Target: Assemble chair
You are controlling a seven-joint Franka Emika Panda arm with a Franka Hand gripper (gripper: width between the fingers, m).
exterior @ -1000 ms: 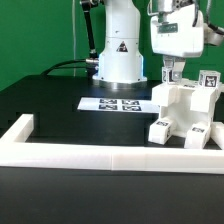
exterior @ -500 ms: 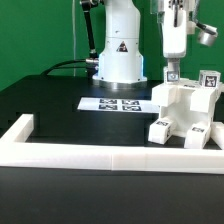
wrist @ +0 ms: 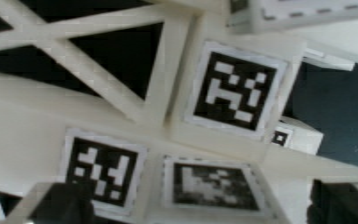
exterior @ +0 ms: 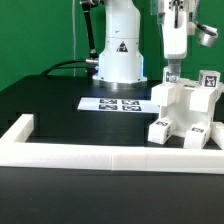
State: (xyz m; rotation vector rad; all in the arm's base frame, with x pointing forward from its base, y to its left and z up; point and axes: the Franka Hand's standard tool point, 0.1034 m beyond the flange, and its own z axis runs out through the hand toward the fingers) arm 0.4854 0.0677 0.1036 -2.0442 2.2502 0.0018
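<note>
The gripper (exterior: 170, 76) hangs right at the top of the chair (exterior: 183, 112), fingers pointing straight down. In the wrist view the two dark fingertips (wrist: 66, 203) stand well apart with a tagged white piece between them — spread, no longer pinching it — and the tagged white faces of the chair lie beyond the gap.

The chair itself sits on the black table (exterior: 50, 105) at the exterior view's right, a chunky white block of joined parts with a small cube-like piece (exterior: 158, 130) at its near foot and another tagged block (exterior: 208, 82) perched at its top far corner. It stands just behind the long white border rail (exterior: 110, 154) and just beside the marker board (exterior: 119, 103), which lies flat in front of the robot's base (exterior: 119, 62).

My guess is the arm is letting go of a part at the top of the structure after turning it. To do it well, I'd want the fingers to open evenly, without clipping the neighbouring tagged block, and move off only once both pads are clear of the flat faces — a skewed release could nudge the whole assembly against the rail.

As for writing: nothing readable. The chair parts and the board carry only black-and-white square tags, and the base shows a small triangular warning sticker, too small to make out.
</note>
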